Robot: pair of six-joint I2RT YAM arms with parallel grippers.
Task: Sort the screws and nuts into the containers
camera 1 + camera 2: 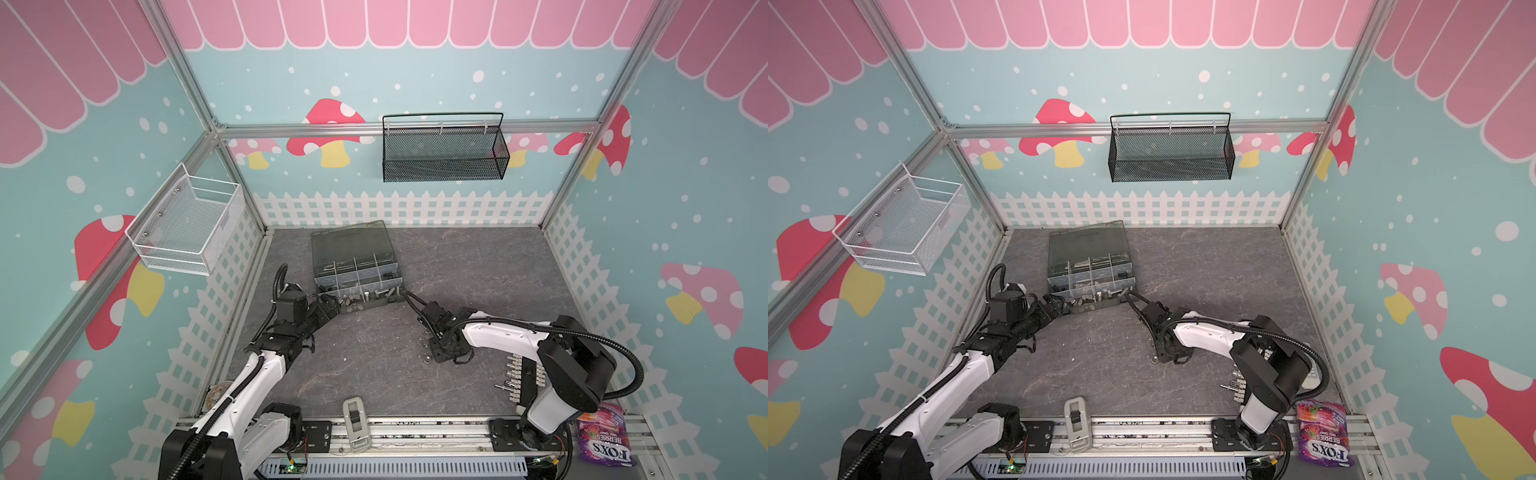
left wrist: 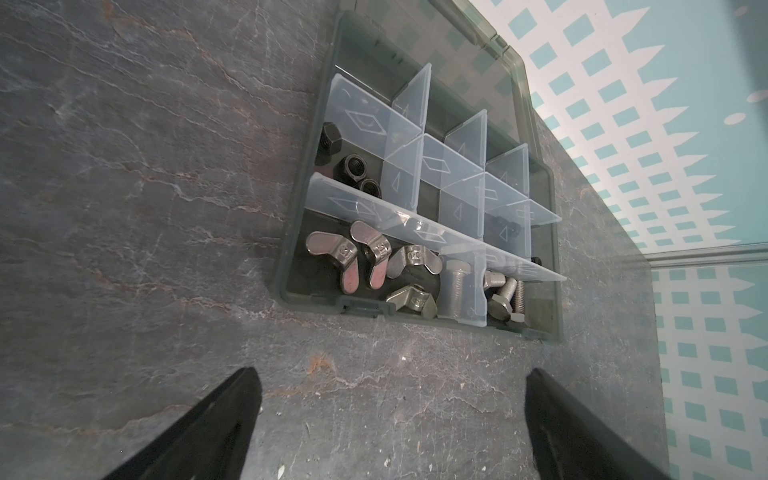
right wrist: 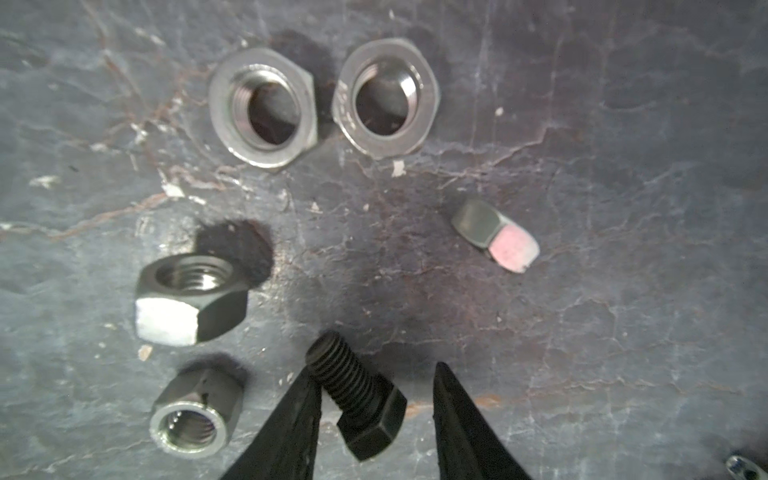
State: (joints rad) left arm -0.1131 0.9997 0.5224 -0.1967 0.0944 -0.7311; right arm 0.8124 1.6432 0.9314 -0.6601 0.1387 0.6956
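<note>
Right wrist view: a black screw (image 3: 361,399) is seen lying on its side on the tabletop (image 3: 582,332), between the fingers of the right hand (image 3: 376,370). That hand is partly open and not clamped. One finger is seen against the threaded shaft, while the other stands apart from the hex head.

The screw is judged hard, stiff and light, and in no way fragile. With its round shaft it is likely to roll or swivel if pushed from one side only. The threads should give some bite, whereas the head's flats are smooth and may slip. Hold is best taken across the shaft just under the head, or across two opposite flats. The fingers should be squared to the screw, which is set askew to them now.

Five loose nuts (image 3: 262,106) are spread near it, none touching it.

The box (image 1: 365,306) is well apart from them, at the left hand's side. In the left wrist view its compartments (image 2: 457,166) are shown partly filled. Wing nuts (image 2: 374,257) and silver screws (image 2: 505,295) are seen in the front row, and black nuts (image 2: 355,166) in a compartment behind. The left hand (image 2: 392,415) is held wide open and empty before the box.
</note>
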